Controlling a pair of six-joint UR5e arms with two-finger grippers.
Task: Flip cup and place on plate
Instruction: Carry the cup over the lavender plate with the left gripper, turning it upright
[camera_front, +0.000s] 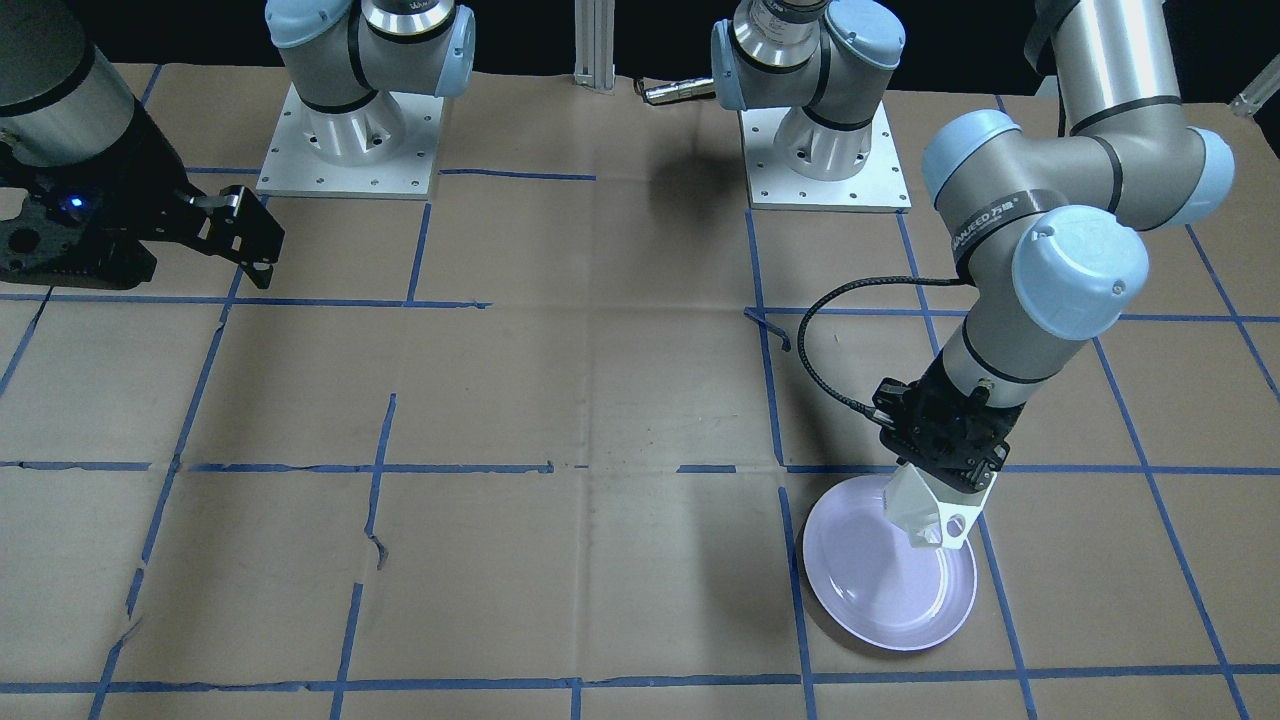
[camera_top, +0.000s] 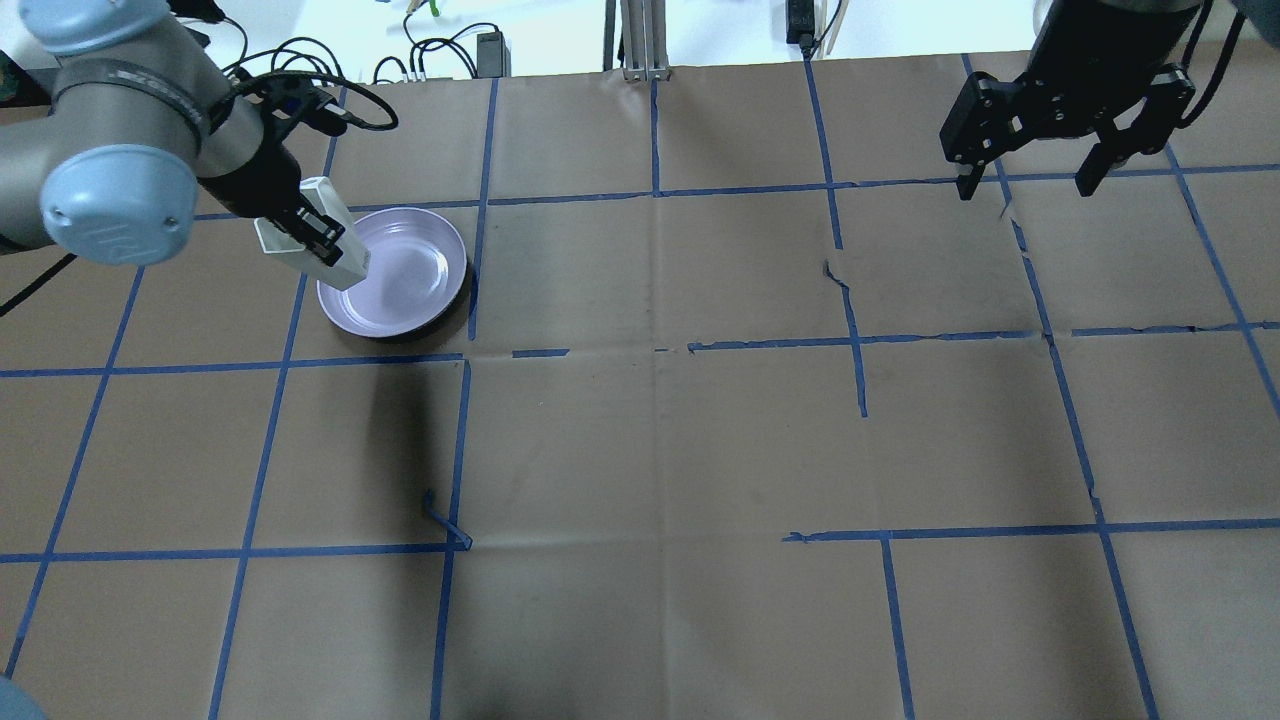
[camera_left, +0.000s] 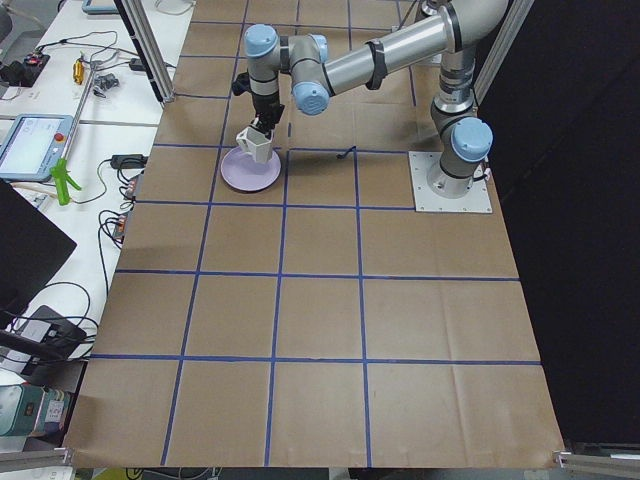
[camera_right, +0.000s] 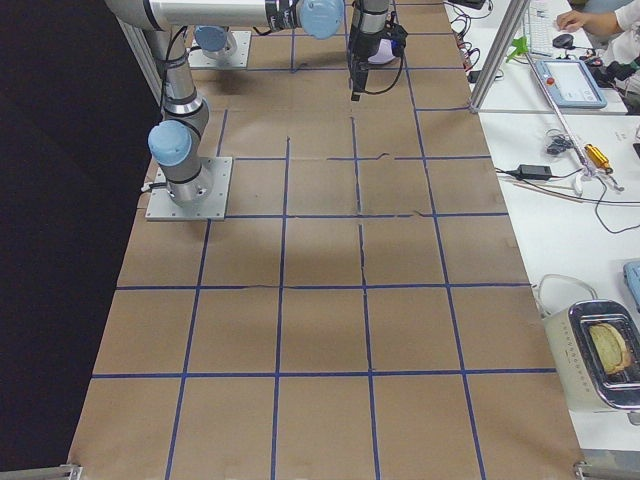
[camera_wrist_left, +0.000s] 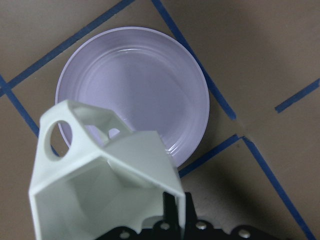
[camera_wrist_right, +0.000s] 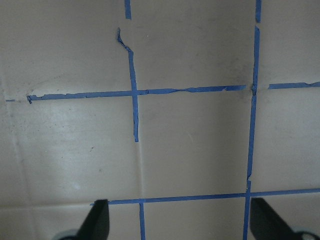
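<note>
Left gripper (camera_top: 318, 236) clamps the cup (camera_front: 915, 510) by its wall, tilted above the plate (camera_front: 880, 590) near its robot-left edge, while the right gripper (camera_top: 1025, 187) hangs spread wide and empty, well apart; risk: released this off-centre, the cup may strike the rim and topple.

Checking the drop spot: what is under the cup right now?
The plate lies under the cup, which the left gripper holds tilted. What shows of the plate is bare; the cup hides part of its rim, so contact cannot be judged.
</note>
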